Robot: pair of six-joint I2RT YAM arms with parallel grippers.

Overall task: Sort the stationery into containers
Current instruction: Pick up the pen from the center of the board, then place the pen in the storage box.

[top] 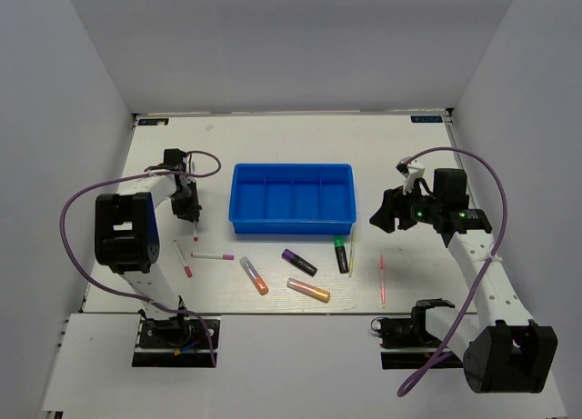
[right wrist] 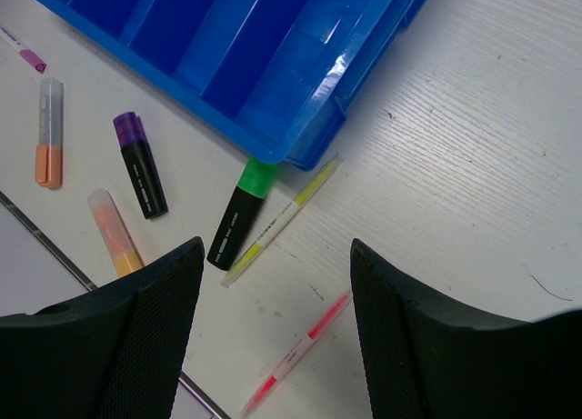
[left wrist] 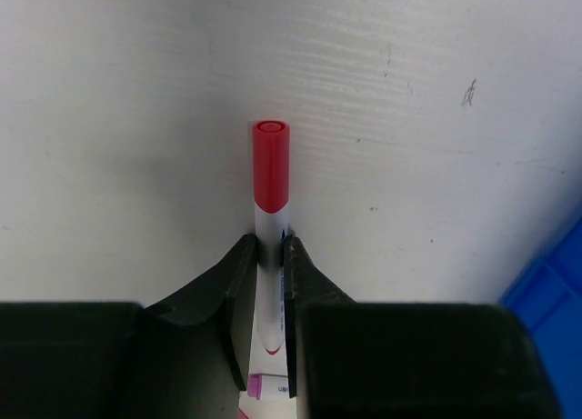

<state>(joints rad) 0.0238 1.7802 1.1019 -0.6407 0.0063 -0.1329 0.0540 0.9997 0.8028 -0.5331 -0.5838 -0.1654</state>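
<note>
The left tool [left wrist: 270, 275] is closed on a thin white pen with a red cap [left wrist: 271, 164]. Its two black fingers [left wrist: 238, 287] pinch the white barrel, and the capped end sticks out past the fingertips. It holds the pen close to the left edge of the desk [top: 273, 155], just left of the shallow bright blue four-compartment plastic tray [top: 291, 226] in the middle. Dark print on the barrel is too small to read.

The right tool [right wrist: 275, 264] is open, with its jaws wide apart, and hangs near the right edge beside the tray's right end.

Between the tray and the near edge lie:
- two thin pink-white pens [top: 212, 255]
- an orange highlighter with a clear cap [top: 255, 275]
- a yellow-orange highlighter [top: 308, 290]
- a black highlighter with a purple cap [right wrist: 139, 164]
- a black highlighter with a green cap [right wrist: 240, 214], which touches a thin yellow-white stick [right wrist: 282, 221] at the tray's near right corner
- a thin pink stick [right wrist: 296, 351], which lies apart, nearer the right edge

White lettering on the black barrels is illegible.
</note>
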